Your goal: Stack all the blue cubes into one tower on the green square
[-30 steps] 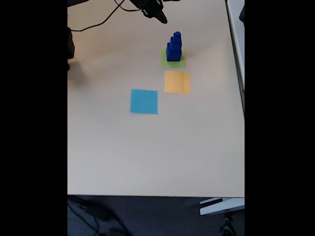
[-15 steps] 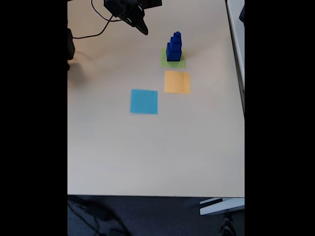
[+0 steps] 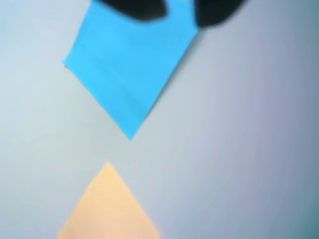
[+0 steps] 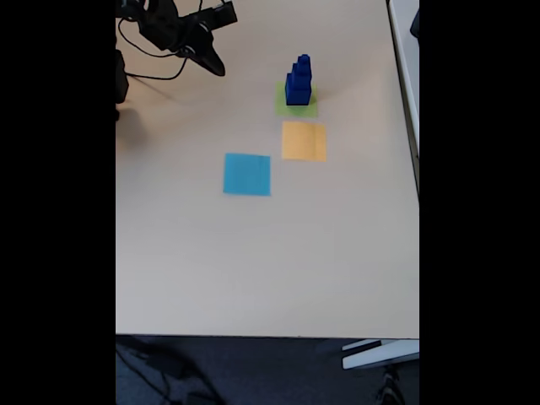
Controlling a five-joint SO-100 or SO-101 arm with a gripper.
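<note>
In the fixed view the blue cubes stand as one stepped dark blue tower (image 4: pixel 298 80), largest at the bottom, on the green square (image 4: pixel 297 105) at the far side of the table. My gripper (image 4: pixel 213 64) hangs well to the left of the tower, apart from it, and holds nothing. In the wrist view its two dark fingertips (image 3: pixel 137 7) poke in from the top edge with a narrow gap between them, and the flat light blue square (image 3: pixel 130 64) is in sight.
An orange square (image 4: pixel 304 141) lies just in front of the green one, and a light blue square (image 4: pixel 247 174) lies further left and nearer. The orange square (image 3: pixel 107 209) also appears in the wrist view. A black cable (image 4: pixel 148 63) runs along the far left. The table's near edge (image 4: pixel 267 336) ends above dark floor.
My gripper has swung left across the far edge of the table, away from the tower. The tower and the squares have not moved.
</note>
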